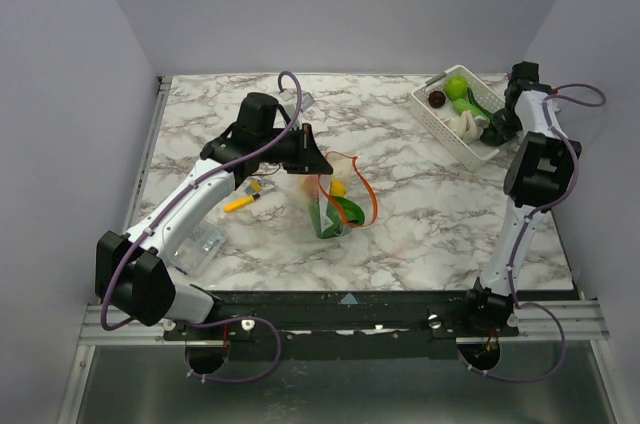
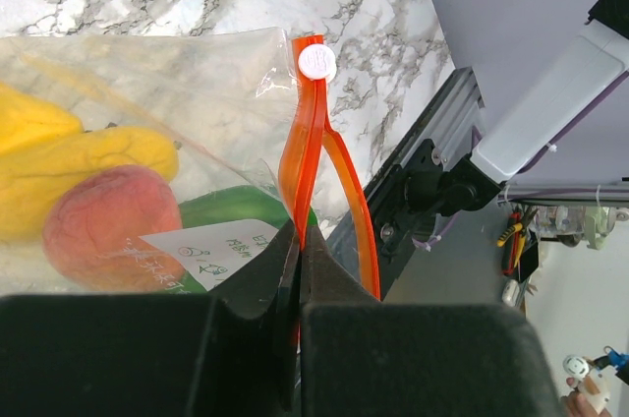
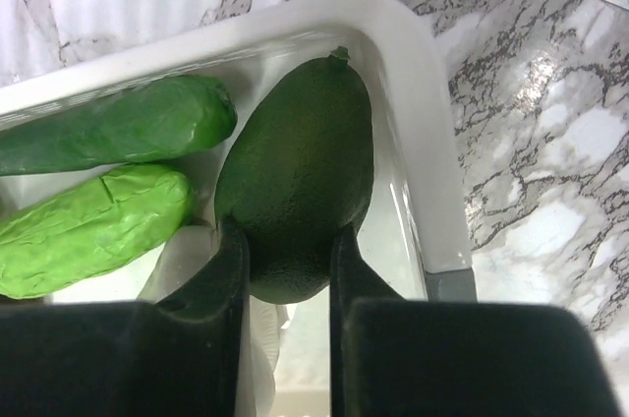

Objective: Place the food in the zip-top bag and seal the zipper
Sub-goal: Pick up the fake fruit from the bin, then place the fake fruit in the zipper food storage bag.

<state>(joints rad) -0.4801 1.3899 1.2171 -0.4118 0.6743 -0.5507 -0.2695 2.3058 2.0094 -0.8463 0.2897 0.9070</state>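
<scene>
The left gripper (image 2: 298, 269) pinches the zipper (image 2: 305, 142) tight. The right gripper (image 3: 285, 250) squeezes a dark green fruit (image 3: 295, 161) in the basket (image 3: 432, 142).

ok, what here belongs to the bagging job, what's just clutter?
Job: zip-top bag, zipper in left pincer, avocado in right pincer, green toy vegetables in white basket.
Clutter: yellow marker pen, small clear packet.
</scene>
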